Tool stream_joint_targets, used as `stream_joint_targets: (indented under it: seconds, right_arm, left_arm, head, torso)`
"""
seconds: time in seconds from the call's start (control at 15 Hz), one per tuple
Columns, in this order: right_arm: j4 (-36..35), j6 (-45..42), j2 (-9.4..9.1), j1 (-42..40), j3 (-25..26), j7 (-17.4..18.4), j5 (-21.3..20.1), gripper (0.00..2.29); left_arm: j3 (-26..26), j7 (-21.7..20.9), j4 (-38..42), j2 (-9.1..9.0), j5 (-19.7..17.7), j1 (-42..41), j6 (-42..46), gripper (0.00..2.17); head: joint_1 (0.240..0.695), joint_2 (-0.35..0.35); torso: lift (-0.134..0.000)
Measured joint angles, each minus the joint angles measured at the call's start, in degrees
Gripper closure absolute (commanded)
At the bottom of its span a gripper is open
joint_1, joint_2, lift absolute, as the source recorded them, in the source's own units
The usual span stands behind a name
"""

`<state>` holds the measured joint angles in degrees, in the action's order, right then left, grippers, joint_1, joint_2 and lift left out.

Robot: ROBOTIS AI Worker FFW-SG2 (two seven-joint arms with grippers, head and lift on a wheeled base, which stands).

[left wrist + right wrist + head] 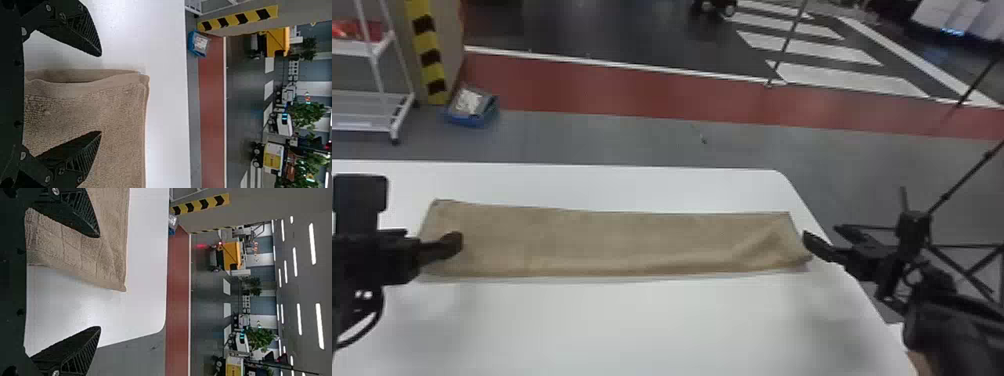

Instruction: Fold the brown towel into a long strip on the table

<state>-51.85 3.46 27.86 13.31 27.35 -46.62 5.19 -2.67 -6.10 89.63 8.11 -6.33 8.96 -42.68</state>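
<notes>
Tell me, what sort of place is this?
Probably a workshop or industrial hall: there's yellow-and-black warning tape, a red floor lane and white painted stripes beyond it.

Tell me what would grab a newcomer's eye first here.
Most likely the brown towel, lying as a long strip across the white table. Next, the two open black grippers, the left gripper at its left end and the right gripper at its right. Beyond the table, a red floor band runs across the gray floor.
</notes>
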Motion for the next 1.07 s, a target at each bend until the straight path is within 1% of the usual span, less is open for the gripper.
stream_joint_targets:
  seconds: [0.07, 0.13, 0.2, 0.4, 0.53, 0.67, 0.8, 0.93, 1.0, 1.07]
  right_arm:
    - [-0.01, -0.11, 0.0, -0.07, 0.02, -0.04, 0.14, 0.05]
    - [-0.08, -0.14, 0.0, -0.12, 0.02, -0.08, 0.47, 0.05]
    - [-0.22, -0.15, 0.0, -0.23, 0.01, -0.13, 0.81, 0.05]
    - [-0.42, -0.16, 0.01, -0.44, 0.05, -0.14, 1.16, 0.05]
    - [-0.43, -0.16, 0.03, -0.44, 0.14, -0.12, 1.22, 0.05]
    - [-0.43, -0.16, 0.02, -0.44, 0.24, -0.13, 1.26, 0.05]
    - [-0.44, -0.29, 0.02, -0.52, 0.25, -0.14, 1.66, 0.05]
    - [-0.45, -0.76, 0.03, -0.63, 0.24, -0.14, 2.08, 0.05]
    - [-0.45, -0.92, 0.05, -0.65, 0.2, -0.14, 2.12, 0.05]
    - [-0.45, -1.02, 0.08, -0.66, 0.1, -0.14, 2.14, 0.05]
  left_arm:
    - [-0.16, 0.02, -0.19, 0.0, 0.62, 0.18, -1.03, 0.6]
    - [-0.2, 0.0, -0.31, 0.02, 0.94, 0.23, -1.48, 0.93]
    - [-0.22, -0.04, -0.37, 0.04, 1.13, 0.27, -1.92, 1.34]
    - [-0.15, -0.97, 0.44, 0.08, 1.33, 0.3, -4.25, 1.62]
    - [0.31, -1.82, 1.65, 0.13, 1.55, -0.19, -5.13, 1.62]
    - [1.44, -1.76, 2.95, 0.15, 1.69, -1.0, -6.04, 1.62]
    - [3.76, -1.73, 4.15, 0.27, 1.92, -2.06, -6.71, 1.62]
    - [6.77, -1.75, 4.74, 1.04, 2.01, -2.93, -6.94, 1.61]
    - [7.86, -1.76, 4.91, 1.56, 2.02, -3.19, -6.99, 1.55]
    - [8.78, -1.67, 5.06, 2.16, 2.03, -3.35, -7.03, 1.34]
  head:
    - [0.695, -0.307]
    - [0.695, -0.306]
    - [0.695, -0.305]
    - [0.695, -0.306]
    - [0.695, -0.309]
    - [0.695, -0.304]
    - [0.695, -0.292]
    - [0.695, -0.259]
    - [0.695, -0.246]
    - [0.695, -0.234]
  torso:
    - [-0.11]
    - [-0.11]
    - [-0.11]
    - [-0.11]
    - [-0.11]
    - [-0.11]
    - [-0.11]
    - [-0.11]
    - [-0.11]
    - [-0.11]
